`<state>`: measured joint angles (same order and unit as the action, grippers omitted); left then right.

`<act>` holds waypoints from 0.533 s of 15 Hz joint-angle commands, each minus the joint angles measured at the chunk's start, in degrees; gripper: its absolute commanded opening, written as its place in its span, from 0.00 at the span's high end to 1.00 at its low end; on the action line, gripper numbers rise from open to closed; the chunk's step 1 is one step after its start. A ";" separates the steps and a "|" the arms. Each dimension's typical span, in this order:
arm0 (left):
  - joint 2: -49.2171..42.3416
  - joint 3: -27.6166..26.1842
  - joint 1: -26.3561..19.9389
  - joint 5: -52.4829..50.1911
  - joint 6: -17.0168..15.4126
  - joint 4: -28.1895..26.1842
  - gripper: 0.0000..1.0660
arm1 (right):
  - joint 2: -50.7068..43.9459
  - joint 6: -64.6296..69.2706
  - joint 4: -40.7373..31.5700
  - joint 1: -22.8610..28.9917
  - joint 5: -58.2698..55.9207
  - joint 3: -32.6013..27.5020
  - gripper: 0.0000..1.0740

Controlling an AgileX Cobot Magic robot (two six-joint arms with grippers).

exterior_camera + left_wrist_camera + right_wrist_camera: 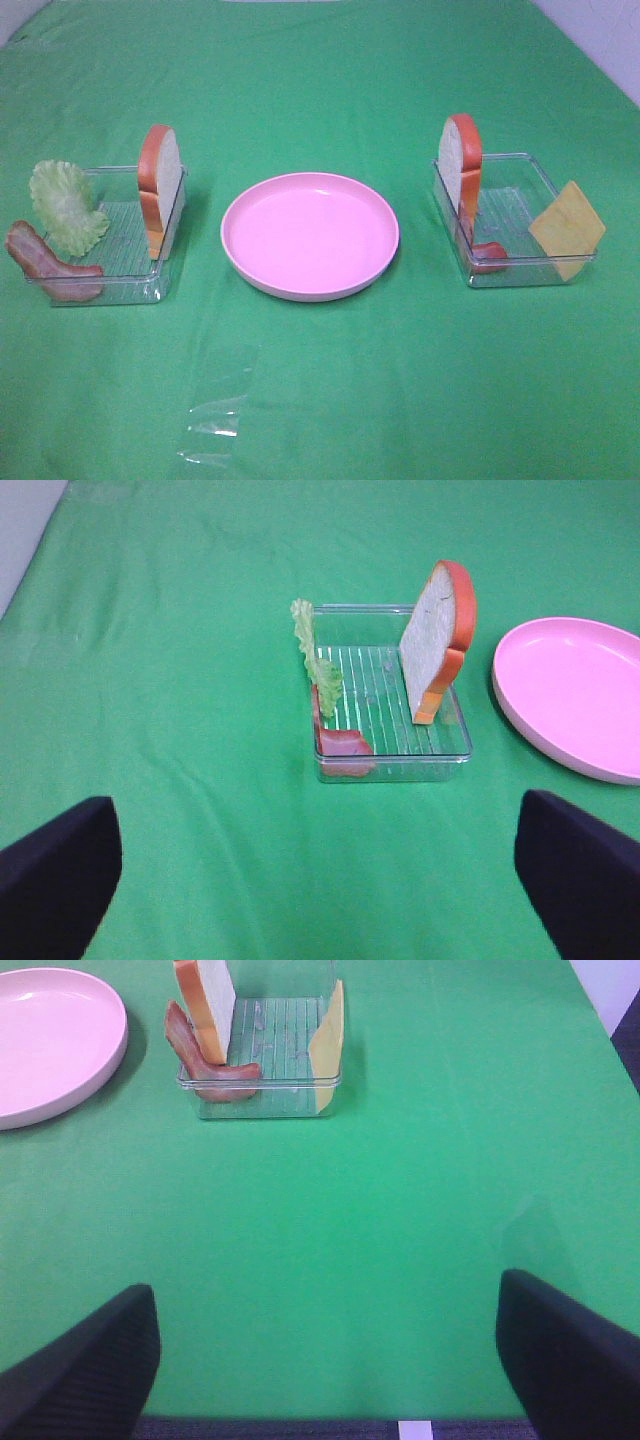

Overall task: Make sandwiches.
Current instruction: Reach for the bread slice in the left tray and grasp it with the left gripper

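No sandwich is stacked. The left clear tray holds a green lettuce leaf, a reddish-brown bacon strip and an upright bread slice. The right clear tray holds an upright bread slice, a red slice and a yellow cheese square. My left gripper is open and empty, well short of the left tray. My right gripper is open and empty, far from the right tray. Neither gripper shows in the exterior view.
A round pink plate sits between the trays on the green cloth and holds nothing. A piece of clear plastic film lies on the cloth in front of the plate. The cloth's edge shows below my right gripper.
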<state>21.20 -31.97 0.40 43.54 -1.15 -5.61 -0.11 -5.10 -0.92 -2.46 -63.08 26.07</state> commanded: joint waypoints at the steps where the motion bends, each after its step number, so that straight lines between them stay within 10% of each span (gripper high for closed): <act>1: 10.26 -3.84 -0.06 -3.78 -0.46 -0.46 0.06 | -1.95 0.00 -0.29 -0.11 0.23 -0.11 0.18; 8: 38.22 -23.20 -0.06 -3.38 1.49 -4.35 0.06 | -1.95 0.00 -0.29 -0.11 0.23 -0.11 0.18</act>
<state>62.45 -57.18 0.69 40.85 0.63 -9.63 -0.11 -5.10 -0.92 -2.46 -63.08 26.07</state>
